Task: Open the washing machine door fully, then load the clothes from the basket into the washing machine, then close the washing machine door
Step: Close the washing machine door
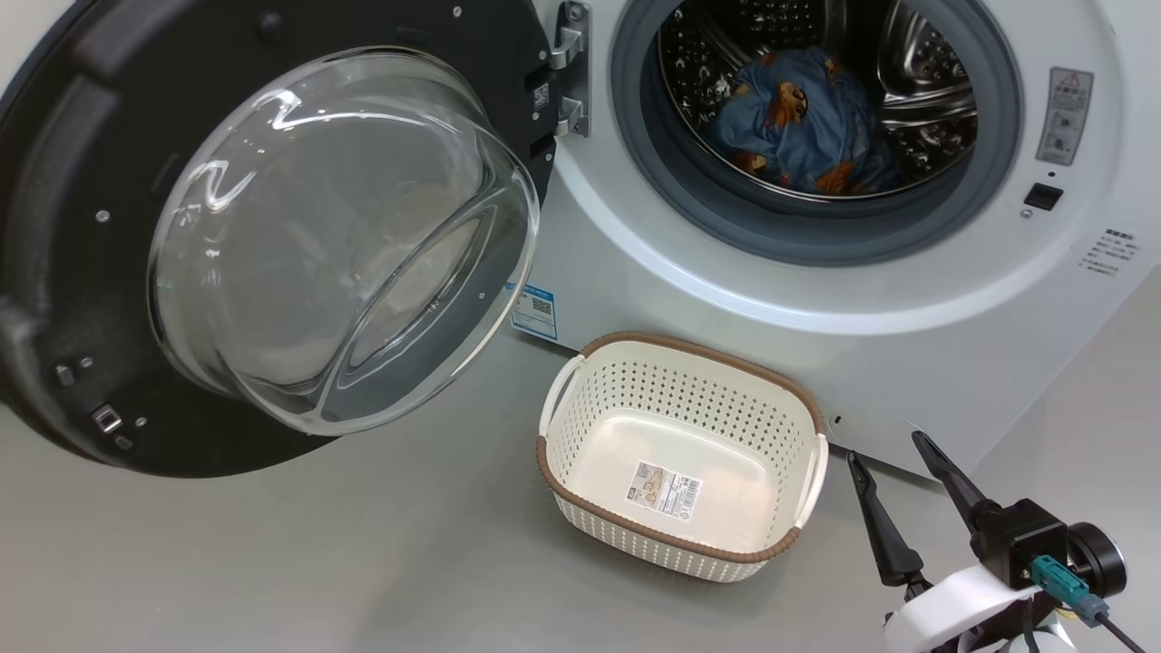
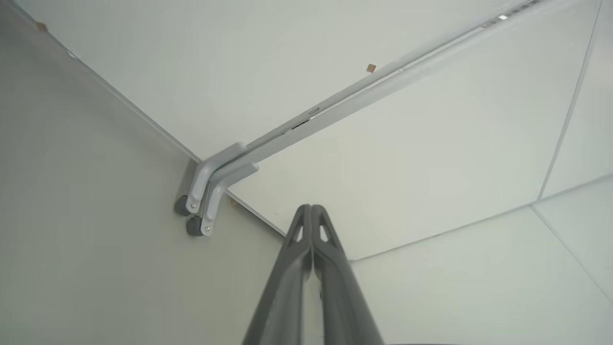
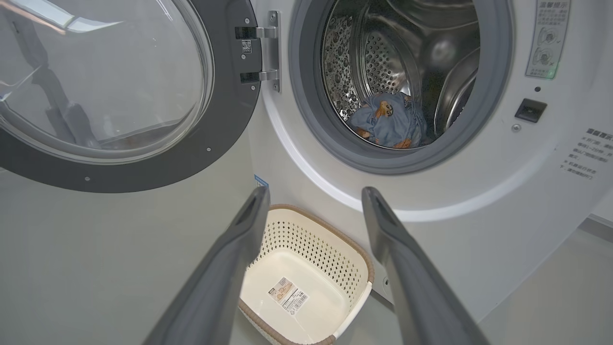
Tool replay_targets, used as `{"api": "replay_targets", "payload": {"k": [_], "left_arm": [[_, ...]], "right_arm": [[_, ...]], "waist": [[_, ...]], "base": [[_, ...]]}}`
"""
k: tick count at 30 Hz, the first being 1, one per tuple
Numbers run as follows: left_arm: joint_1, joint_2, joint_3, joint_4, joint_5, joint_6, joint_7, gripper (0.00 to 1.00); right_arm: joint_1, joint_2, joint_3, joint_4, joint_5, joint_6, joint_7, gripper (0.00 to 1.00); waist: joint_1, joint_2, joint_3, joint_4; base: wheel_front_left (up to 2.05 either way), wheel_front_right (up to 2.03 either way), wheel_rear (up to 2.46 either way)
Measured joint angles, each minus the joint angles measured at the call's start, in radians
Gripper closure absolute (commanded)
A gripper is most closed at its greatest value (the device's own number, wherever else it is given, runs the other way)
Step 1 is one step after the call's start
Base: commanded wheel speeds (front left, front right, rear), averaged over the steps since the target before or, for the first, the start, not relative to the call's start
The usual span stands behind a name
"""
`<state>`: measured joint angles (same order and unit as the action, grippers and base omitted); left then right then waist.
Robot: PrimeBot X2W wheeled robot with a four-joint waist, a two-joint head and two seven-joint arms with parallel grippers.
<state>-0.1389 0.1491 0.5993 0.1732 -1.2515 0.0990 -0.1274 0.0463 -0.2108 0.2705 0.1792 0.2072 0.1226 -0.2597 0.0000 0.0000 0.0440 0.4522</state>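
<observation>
Clothes [image 1: 803,118] lying bundled in washing machine [image 1: 635,272] drum [image 1: 925,63], head view; washing machine door [image 1: 54,272] hanging wide open; basket [image 1: 689,349] sitting empty on floor [image 1: 272,562]; right jaws standing apart.
Left wrist view: left jaws pressing together.
Right wrist view: right jaws gaping above basket.

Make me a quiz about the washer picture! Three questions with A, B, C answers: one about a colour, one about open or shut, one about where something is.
1. What colour is the basket rim?
A blue  B brown  C black

2. The door is:
A shut  B off its hinges  C open wide

3. Where are the clothes?
A in the drum  B in the basket  C on the floor

Answers:
1 B, a brown woven-look band runs round its top.
2 C, it is swung right aside on its hinges, so the drum shows.
3 A, the blue bundle lies inside the drum, and the basket holds just its label.
</observation>
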Motion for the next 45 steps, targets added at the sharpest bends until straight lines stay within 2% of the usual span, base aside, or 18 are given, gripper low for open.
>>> {"api": "replay_targets", "payload": {"k": [5,11,14,22,29,45], "left_arm": [[-0.090,0.111,0.089,0.042,-0.065,0.013,0.062,1.00],[-0.208,0.200,0.159,0.129,-0.137,0.025,0.113,1.00],[-0.246,0.237,0.162,0.179,-0.142,0.025,0.128,1.00],[-0.335,0.278,0.172,0.288,-0.183,0.030,0.196,1.00],[-0.348,0.290,0.129,0.392,-0.216,0.030,0.304,1.00],[-0.372,0.363,0.058,0.531,-0.238,0.030,0.536,1.00]], "right_arm": [[-0.009,-0.005,0.009,0.009,0.000,0.000,0.000,0.00],[-0.009,-0.020,-0.007,0.014,0.000,0.000,0.000,0.00],[-0.009,-0.032,-0.016,0.017,0.000,0.000,0.000,0.00],[-0.011,-0.039,0.000,0.022,0.000,0.000,0.000,0.00],[-0.013,-0.039,-0.001,0.022,0.002,0.000,0.000,0.00],[-0.017,-0.048,-0.015,0.022,0.004,0.000,0.000,0.00]], "waist": [[0.0000,0.0000,0.010,-0.030],[0.0000,0.0000,0.026,-0.059],[0.0000,0.0000,0.031,-0.065],[0.0000,0.0000,0.030,-0.080],[0.0000,0.0000,0.026,-0.107],[0.0000,0.0000,0.032,-0.177]], "base": [[0.00,0.00,0.00],[0.00,0.00,0.00],[0.00,0.00,0.00],[0.00,0.00,0.00],[0.00,0.00,0.00],[0.00,0.00,0.00]]}}
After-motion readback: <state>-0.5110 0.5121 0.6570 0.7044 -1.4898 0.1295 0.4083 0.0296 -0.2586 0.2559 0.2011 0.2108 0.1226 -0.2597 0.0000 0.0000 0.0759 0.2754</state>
